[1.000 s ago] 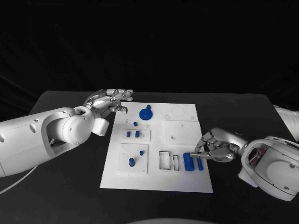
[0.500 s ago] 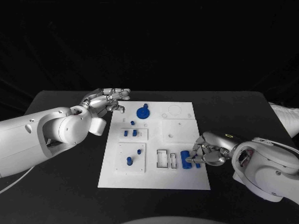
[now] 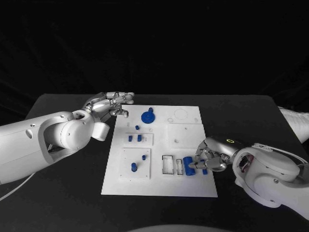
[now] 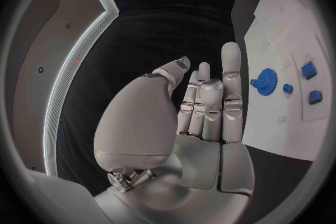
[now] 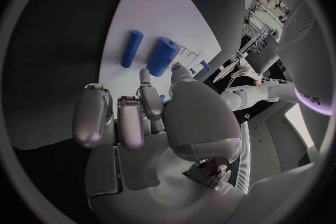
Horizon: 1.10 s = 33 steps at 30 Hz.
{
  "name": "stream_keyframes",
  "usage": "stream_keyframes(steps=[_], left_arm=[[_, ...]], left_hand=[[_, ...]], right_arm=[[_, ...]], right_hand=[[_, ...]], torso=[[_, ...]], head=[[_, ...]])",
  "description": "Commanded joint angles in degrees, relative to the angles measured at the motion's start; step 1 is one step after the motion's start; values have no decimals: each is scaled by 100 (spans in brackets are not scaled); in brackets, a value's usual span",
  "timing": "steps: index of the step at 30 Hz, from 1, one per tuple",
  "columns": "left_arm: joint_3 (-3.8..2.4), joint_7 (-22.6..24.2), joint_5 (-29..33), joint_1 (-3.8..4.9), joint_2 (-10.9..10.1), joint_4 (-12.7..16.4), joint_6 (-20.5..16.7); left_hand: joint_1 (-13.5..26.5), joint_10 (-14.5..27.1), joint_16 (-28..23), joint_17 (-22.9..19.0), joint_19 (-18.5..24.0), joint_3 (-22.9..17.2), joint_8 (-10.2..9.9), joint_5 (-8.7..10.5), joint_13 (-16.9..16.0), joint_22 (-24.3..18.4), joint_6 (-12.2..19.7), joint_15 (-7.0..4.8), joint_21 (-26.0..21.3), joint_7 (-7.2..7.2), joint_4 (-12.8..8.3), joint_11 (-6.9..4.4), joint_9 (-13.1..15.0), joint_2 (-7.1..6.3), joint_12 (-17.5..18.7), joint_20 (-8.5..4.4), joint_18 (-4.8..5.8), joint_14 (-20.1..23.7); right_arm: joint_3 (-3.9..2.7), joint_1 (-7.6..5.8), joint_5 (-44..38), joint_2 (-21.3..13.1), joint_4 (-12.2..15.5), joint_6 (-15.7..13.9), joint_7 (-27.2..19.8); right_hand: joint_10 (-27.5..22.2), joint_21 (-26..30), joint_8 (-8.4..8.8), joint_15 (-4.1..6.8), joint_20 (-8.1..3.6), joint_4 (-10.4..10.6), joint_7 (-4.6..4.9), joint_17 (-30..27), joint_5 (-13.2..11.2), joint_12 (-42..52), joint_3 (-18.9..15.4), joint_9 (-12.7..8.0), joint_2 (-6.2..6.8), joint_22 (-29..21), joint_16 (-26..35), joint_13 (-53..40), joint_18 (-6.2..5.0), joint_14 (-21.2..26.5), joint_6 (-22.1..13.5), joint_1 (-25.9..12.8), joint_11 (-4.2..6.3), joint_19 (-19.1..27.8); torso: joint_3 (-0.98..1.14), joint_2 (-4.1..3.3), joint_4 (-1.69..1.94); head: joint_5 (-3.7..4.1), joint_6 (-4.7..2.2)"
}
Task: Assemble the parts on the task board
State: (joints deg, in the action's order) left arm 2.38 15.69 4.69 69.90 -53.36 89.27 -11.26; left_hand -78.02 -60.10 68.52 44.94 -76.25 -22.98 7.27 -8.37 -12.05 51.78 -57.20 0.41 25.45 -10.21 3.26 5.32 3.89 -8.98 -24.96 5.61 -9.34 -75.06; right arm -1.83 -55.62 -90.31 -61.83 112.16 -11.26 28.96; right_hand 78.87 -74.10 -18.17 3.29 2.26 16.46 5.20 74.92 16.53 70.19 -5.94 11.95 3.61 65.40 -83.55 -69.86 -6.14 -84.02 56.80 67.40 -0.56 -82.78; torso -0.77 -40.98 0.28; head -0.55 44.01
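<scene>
The white task board [image 3: 186, 186] lies mid-table. On it are a blue gear [image 3: 149, 116], several small blue parts [image 3: 135, 138], and near its right edge a thick blue cylinder [image 3: 190, 166] lying beside a thinner one [image 3: 204, 170]. My right hand [image 3: 211, 156] is moving at that edge, fingertips against the thick cylinder. In the right wrist view the right hand [image 5: 150, 117] has its thumb and one finger on either side of the thick cylinder's [image 5: 162, 55] near end, with the thin cylinder [image 5: 131, 48] beyond. My left hand [image 3: 113, 104] hovers off the board's far left corner, its fingers [image 4: 210, 101] straight and holding nothing.
Two white rectangular slots [image 3: 174, 165] sit just left of the thick cylinder. Black table [image 3: 64, 193] surrounds the board on all sides. My left forearm [image 3: 36, 145] lies along the board's left side.
My right hand has slid left across the board's right edge until its fingertips meet the thick cylinder. The left hand has kept its place; the camera shifted slightly.
</scene>
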Motion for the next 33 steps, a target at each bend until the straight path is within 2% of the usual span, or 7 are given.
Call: stream_keyframes(steps=[1,14,21,27,29,31,33], left_arm=[[-2,13,-18,-1,-2,4,134],[-2,0,-18,-2,-31,14,154],[-2,-5,-18,-2,-45,21,151],[-2,-8,-18,-2,-50,25,152],[-2,-8,-18,-2,-50,26,152],[-2,-9,-18,-2,-50,27,153],[-2,-9,-18,-2,-50,29,154]], left_hand=[[-11,38,-12,-4,1,5,26,-19,-9,-6,34,7,-33,8,-32,8,1,20,-38,26,-94,25],[-2,47,-18,-22,2,9,32,-19,-11,-8,38,8,-36,8,-29,9,1,20,-51,28,-94,33],[-2,47,-18,-22,2,9,32,-19,-11,-8,38,8,-36,8,-29,9,1,20,-51,28,-94,33],[-2,47,-18,-22,2,9,32,-19,-11,-8,38,8,-36,8,-29,9,1,20,-51,28,-94,33],[-2,47,-18,-22,2,9,32,-19,-11,-8,38,8,-36,8,-29,9,1,20,-51,28,-94,33],[-1,54,-23,-34,4,10,34,-19,-12,-9,42,9,-38,8,-30,9,1,19,-58,29,-95,38],[-1,54,-23,-34,4,10,34,-19,-12,-9,42,9,-38,8,-30,9,1,19,-58,29,-95,38]], right_arm=[[1,22,-296,58,-50,196,164],[1,201,-484,361,-198,410,318],[1,240,-501,416,-215,379,359],[1,248,-516,436,-218,444,380],[1,249,-558,442,-221,446,390],[1,249,-613,445,-225,407,403],[1,250,-638,444,-223,334,409]], right_hand=[[-37,-16,-32,41,-25,13,-1,282,16,-41,-40,9,-19,-5,-14,10,116,-380,-35,-39,-1,-27],[-47,-3,-78,38,-22,8,-3,272,-56,-58,-84,47,-33,-18,-5,-4,114,-374,-53,-21,-2,-18],[-46,2,-101,38,-21,19,-4,273,-82,-59,-109,65,-46,-22,-4,-18,113,-373,-60,-36,-1,-15],[-48,2,-125,39,-21,13,-6,276,-89,-67,-136,84,-43,-19,-4,-24,114,-373,-63,-37,1,-15],[-49,1,-157,43,-23,-45,-11,284,-41,-73,-124,111,-42,-14,-6,-39,115,-373,-73,105,5,-15],[-42,-5,-207,58,-33,-253,-23,295,177,-70,31,149,-140,-3,-10,-70,115,-375,-70,530,22,-19],[-26,-18,-244,74,-43,-395,-41,313,131,-53,180,174,-235,17,-18,-103,118,-379,-45,808,42,-26]], torso=[[-2,2,-2],[-8,0,-1],[-14,12,-10],[-11,11,-2],[-11,13,-5],[-13,13,-4],[-14,13,-3]], head=[[-10,14],[-25,61],[-38,77],[-44,81],[-45,80],[-44,79],[-42,79]])
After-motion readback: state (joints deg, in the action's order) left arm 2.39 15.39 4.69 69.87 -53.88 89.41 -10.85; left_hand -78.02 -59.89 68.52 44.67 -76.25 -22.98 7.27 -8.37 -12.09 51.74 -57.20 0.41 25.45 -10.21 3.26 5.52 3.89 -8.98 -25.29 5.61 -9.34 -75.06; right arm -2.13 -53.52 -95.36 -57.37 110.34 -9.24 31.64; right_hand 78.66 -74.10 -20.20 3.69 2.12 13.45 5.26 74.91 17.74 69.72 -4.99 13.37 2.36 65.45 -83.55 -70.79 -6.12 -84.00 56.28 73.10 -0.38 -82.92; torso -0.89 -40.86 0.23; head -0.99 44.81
